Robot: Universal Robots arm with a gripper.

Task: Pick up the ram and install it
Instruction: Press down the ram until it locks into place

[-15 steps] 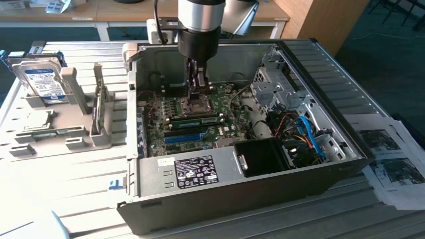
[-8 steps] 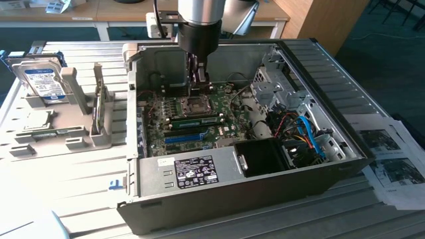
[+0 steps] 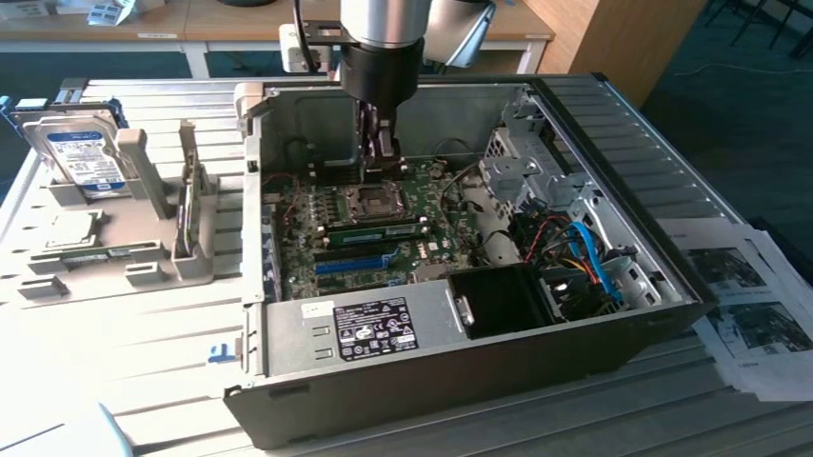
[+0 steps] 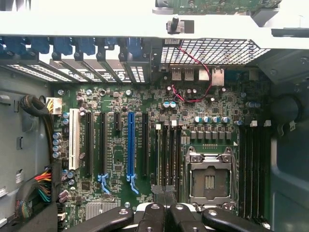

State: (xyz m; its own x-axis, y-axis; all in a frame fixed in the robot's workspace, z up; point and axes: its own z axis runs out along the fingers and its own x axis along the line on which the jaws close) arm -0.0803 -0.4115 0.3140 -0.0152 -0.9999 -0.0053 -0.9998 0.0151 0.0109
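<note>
Jaws shut over motherboard (image 4: pixel 118 159) | held item, if any, indiscernible

Ram (image 3: pixel 377 230) in motherboard (image 3: pixel 333 249) slot

Beyond my pale slatted worktable (image 3: pixel 114 381), I see wooden desks (image 3: pixel 228 24) at twelve o'clock, dark teal floor (image 3: pixel 749 105) at two.

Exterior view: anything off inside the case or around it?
Nothing looks damaged or spilled. The ram lies level along a slot beside the CPU socket, which stands empty. Only untidy bit: printed sheets lie loose at the table's edge, on the exterior view's right.
</note>
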